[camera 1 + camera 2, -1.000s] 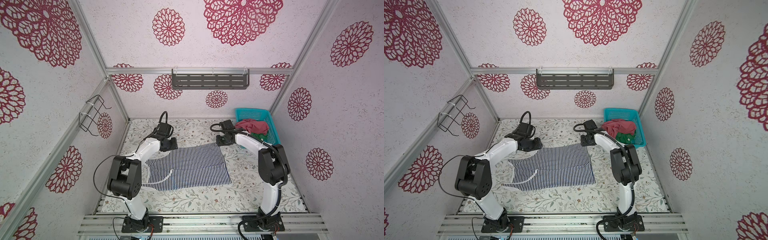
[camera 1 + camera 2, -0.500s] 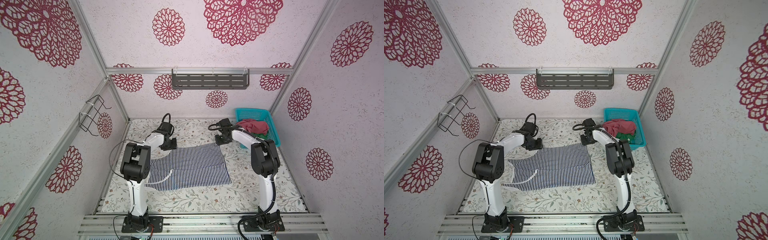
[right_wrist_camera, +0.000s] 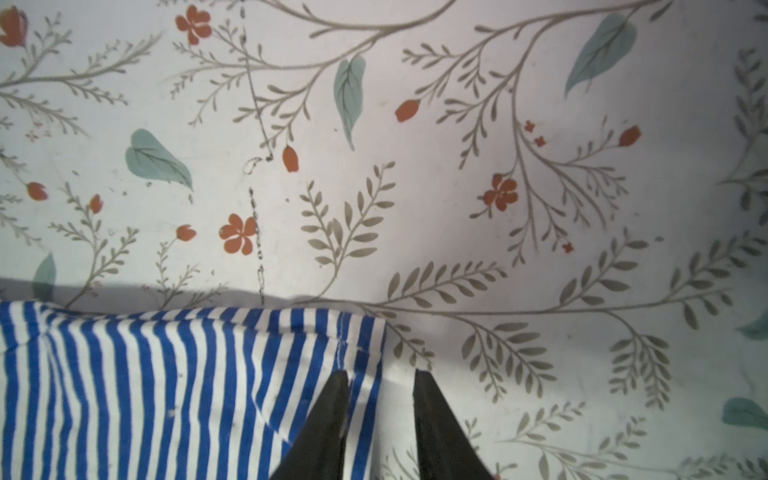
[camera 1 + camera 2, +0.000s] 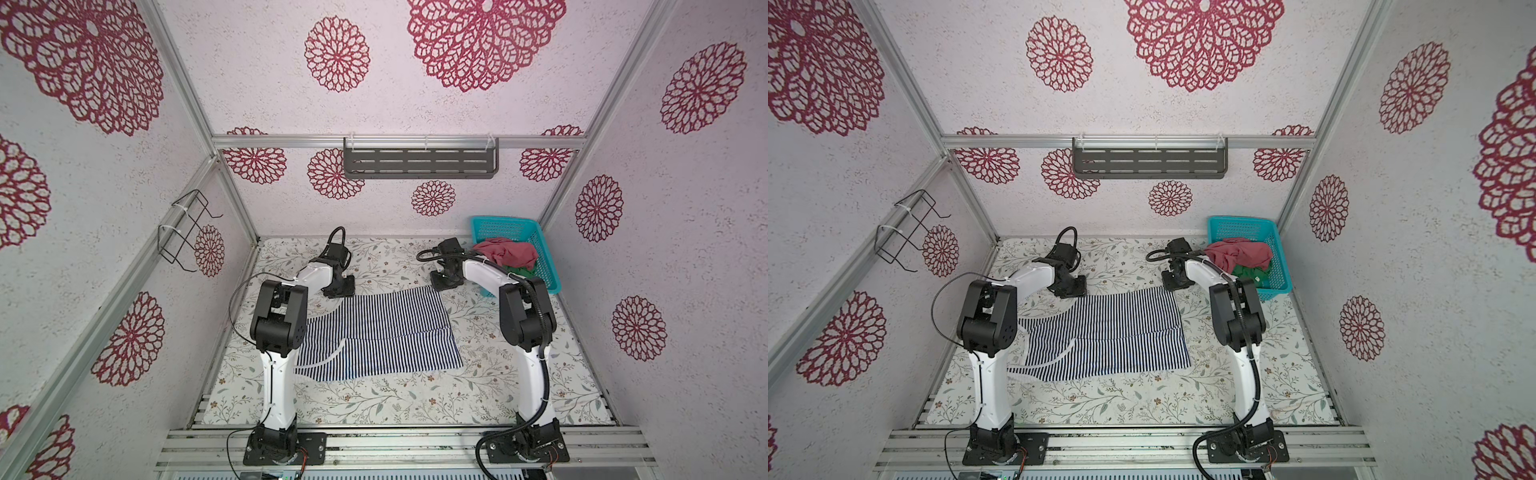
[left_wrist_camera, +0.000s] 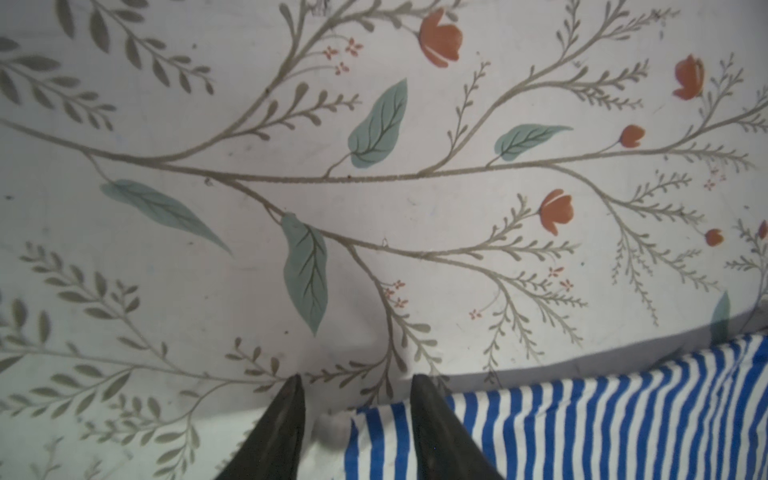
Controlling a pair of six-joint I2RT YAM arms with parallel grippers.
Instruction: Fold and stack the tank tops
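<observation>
"Where is the striped top (image 4: 374, 332)?"

"It lies flat on the flowery table (image 4: 498, 374), between the two arms."

"What about the claws?"

"The left claw (image 5: 357, 382) sits at one far corner. It is apart, with the cloth's edge in the gap. The right claw (image 3: 380, 374) sits at the other far corner, apart too, half over the stripes."

"And the other tops?"

"The red top (image 4: 509, 253) and green top (image 4: 521, 271) are bunched in the blue basket (image 4: 498, 224) at the back right."

A spread tank top (image 4: 374, 332) lay in the middle of the worktop (image 4: 374, 399). The basket (image 4: 505, 226) stood in its far right corner, holding an upper tank top (image 4: 509, 253) over a lower tank top (image 4: 1252, 275).
</observation>
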